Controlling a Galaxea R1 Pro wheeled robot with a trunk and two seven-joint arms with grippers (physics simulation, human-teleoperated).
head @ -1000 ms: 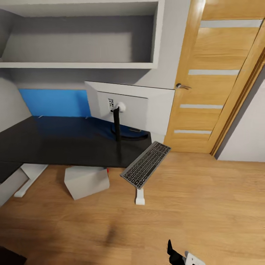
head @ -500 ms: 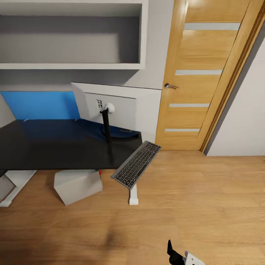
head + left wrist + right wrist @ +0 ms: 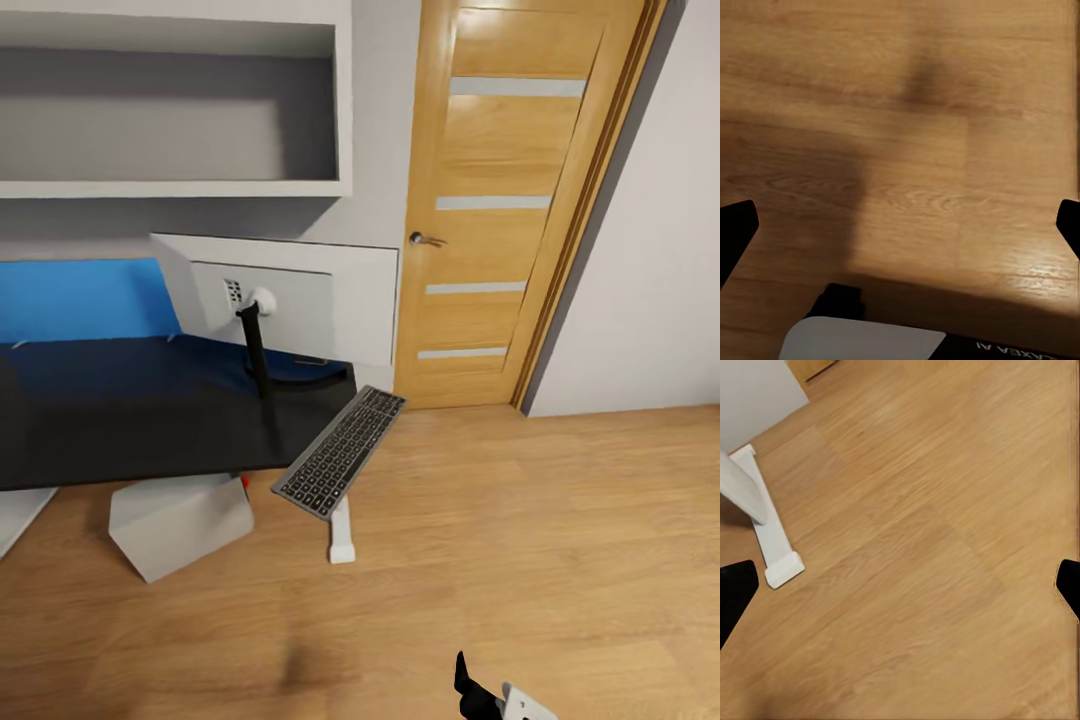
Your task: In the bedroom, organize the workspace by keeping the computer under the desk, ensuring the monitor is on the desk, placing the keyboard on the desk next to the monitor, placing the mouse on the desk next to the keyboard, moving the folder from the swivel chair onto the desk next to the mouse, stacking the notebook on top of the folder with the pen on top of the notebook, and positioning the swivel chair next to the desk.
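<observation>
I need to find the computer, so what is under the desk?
Under the desk, a tilted white box rests on the wood floor, with a small red spot at its edge. The tabletop hides whatever lies farther back.

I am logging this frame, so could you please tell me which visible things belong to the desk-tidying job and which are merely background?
Job:
desk
monitor
keyboard, overhanging the desk's corner
grey box under the desk, probably the computer

Background:
wooden door
wall shelf
wood floor
</observation>
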